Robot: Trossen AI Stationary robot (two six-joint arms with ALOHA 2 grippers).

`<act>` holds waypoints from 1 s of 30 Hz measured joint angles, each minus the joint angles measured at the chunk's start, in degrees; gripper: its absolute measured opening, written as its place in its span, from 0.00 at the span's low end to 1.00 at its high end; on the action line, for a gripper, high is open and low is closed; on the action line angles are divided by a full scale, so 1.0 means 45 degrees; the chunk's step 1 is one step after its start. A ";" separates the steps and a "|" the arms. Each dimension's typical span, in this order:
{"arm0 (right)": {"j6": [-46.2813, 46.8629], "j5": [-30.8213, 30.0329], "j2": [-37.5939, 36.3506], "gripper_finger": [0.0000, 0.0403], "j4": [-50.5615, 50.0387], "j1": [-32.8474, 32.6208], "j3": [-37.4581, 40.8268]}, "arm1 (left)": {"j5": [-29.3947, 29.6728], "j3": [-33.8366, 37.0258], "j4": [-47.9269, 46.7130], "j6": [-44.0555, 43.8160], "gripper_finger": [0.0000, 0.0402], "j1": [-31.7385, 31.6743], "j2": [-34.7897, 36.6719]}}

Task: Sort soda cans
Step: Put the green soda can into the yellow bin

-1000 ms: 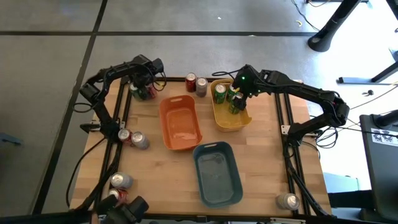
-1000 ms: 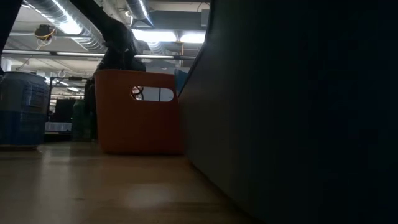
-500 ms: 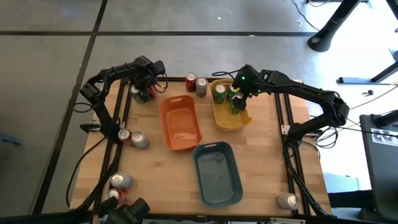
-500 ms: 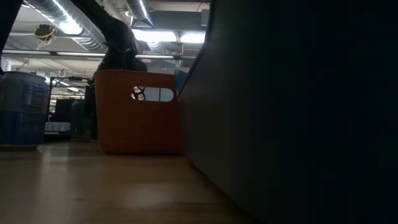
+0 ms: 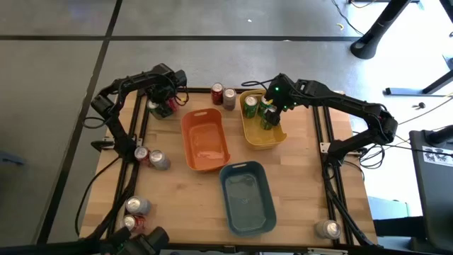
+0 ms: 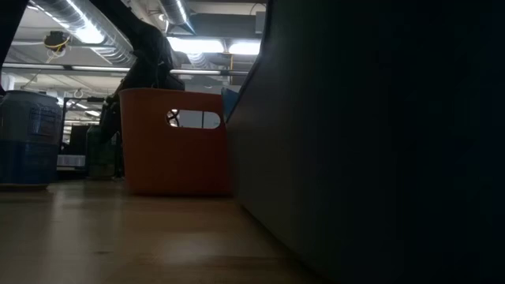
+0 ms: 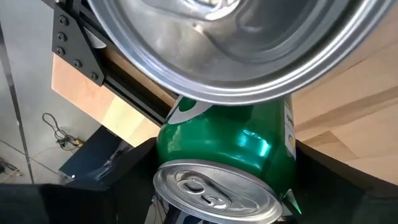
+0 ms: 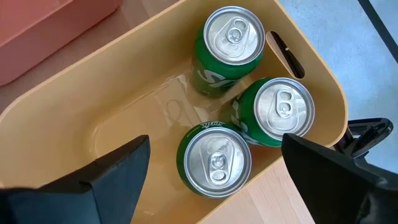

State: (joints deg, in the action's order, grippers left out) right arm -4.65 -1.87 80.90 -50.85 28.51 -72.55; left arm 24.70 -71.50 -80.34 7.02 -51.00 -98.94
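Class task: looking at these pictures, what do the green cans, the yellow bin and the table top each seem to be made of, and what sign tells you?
Green cans: likely metal, with shiny silver tops and glossy painted bodies.
Yellow bin: apparently plastic, smooth and slightly glossy, with moulded rounded corners.
Table top: looks like wood, pale and matte.

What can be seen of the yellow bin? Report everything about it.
The yellow bin is a smooth, plastic-looking rectangular tub with rounded corners and a slot handle in one end wall. It stands upright on the wooden table at its far side, beside the orange bin. Three green soda cans stand upright inside, silver tops up, clustered toward the handle end; the rest of its floor is bare. The right gripper hovers open above them.
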 joint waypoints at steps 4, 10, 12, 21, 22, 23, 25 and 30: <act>-0.0017 0.0000 0.0000 0.90 -0.0096 0.0000 0.0000 | -0.0031 0.0002 0.0001 -0.0139 0.75 0.0087 0.0072; 0.0192 0.0000 -0.0610 0.90 -0.0422 -0.0010 0.0000 | -0.0221 -0.0138 -0.0678 -0.0201 0.75 0.0342 0.0349; 0.0409 0.0000 -0.1019 0.90 -0.0616 -0.0010 0.0000 | -0.0183 -0.0337 -0.0974 -0.0414 0.75 0.0527 0.0494; 0.1047 0.0181 -0.2524 0.90 -0.1147 -0.0010 0.0000 | -0.0099 -0.1587 -0.2159 -0.1180 0.74 0.1639 0.1456; 0.1066 0.0300 -0.2587 0.90 -0.1156 -0.0010 -0.0002 | -0.0096 -0.1770 -0.2203 -0.1293 0.74 0.1792 0.1572; 0.1075 0.0372 -0.2650 0.90 -0.1147 -0.0010 -0.0005 | -0.0097 -0.1953 -0.2236 -0.1369 0.74 0.1933 0.1707; 0.1108 0.0429 -0.2704 0.90 -0.1152 -0.0010 -0.0002 | -0.0085 -0.2283 -0.2219 -0.1417 0.74 0.2272 0.2045; 0.1124 0.0432 -0.2705 0.90 -0.1333 -0.0010 -0.0005 | -0.0100 -0.3088 -0.2107 -0.1717 0.74 0.3031 0.2605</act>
State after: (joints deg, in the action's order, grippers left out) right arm 0.40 0.08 68.73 -56.85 28.47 -72.58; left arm 24.25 -85.40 -89.82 -0.71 -37.36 -87.22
